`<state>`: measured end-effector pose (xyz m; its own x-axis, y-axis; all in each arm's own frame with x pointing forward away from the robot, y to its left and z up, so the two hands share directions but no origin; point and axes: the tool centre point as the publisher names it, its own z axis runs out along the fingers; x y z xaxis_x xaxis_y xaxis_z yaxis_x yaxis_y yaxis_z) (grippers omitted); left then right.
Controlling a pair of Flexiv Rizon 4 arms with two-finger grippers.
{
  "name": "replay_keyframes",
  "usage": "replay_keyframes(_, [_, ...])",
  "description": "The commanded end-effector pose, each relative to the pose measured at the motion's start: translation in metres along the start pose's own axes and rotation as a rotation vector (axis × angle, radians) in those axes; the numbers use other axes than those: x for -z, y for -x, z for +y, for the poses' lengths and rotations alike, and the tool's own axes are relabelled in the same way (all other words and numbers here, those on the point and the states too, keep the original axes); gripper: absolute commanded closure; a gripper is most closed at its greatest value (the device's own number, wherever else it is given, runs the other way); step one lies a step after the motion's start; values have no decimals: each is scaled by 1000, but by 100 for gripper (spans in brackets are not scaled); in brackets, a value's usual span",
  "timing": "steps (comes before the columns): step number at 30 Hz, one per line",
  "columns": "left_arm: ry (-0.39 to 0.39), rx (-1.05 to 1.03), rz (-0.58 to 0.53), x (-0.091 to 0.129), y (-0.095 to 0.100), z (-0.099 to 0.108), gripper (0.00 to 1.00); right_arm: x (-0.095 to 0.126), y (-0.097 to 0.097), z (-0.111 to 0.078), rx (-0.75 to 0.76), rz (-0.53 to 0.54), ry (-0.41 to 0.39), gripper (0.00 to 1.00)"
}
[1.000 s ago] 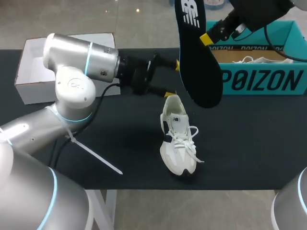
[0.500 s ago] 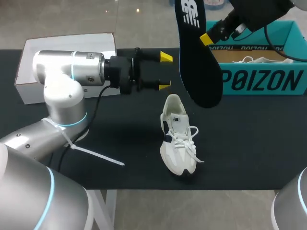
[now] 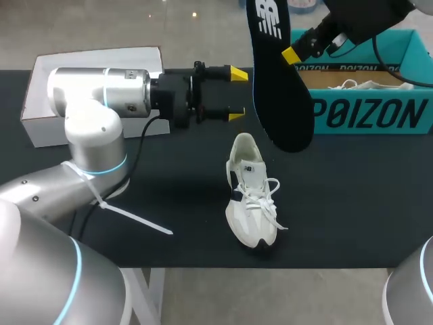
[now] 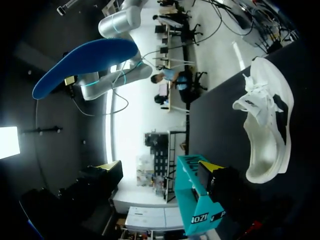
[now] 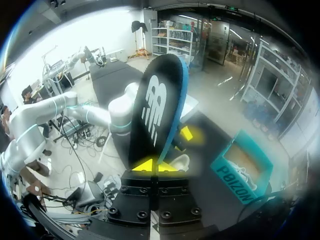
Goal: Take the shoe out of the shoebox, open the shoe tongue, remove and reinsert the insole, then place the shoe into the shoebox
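Holding the dark insole [image 3: 281,88] up high, the right fingers [image 5: 145,165] pinch its long edge from both sides. The left fingers [image 3: 238,73] are wide open with nothing in them, just beside the insole. One white shoe [image 3: 252,196] sits on the black tabletop [image 3: 352,196], near the teal shoebox [image 3: 369,115].

Two white shoes [image 3: 250,196], one insole [image 3: 277,88], one teal shoebox [image 3: 372,115], one white box [image 3: 40,128]; two end effectors, the left end effector [image 3: 236,95] and the right end effector [image 5: 156,165].
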<state>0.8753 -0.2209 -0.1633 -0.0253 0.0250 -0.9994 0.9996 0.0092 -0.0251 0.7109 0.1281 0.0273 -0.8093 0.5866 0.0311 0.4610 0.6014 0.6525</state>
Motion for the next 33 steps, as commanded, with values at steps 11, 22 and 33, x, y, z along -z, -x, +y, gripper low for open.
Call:
replay_keyframes(11, [1, -2, -2, -1, -1, 1, 0, 8, 53, -13, -28, 53, 0, 100])
replay_keyframes(22, [1, -2, -2, -1, -1, 1, 0, 0, 171, -84, -297, 291, 32, 100])
replay_keyframes(33, [1, -2, -2, -1, -1, 1, 0, -72, 186, -95, -396, 426, -55, 100])
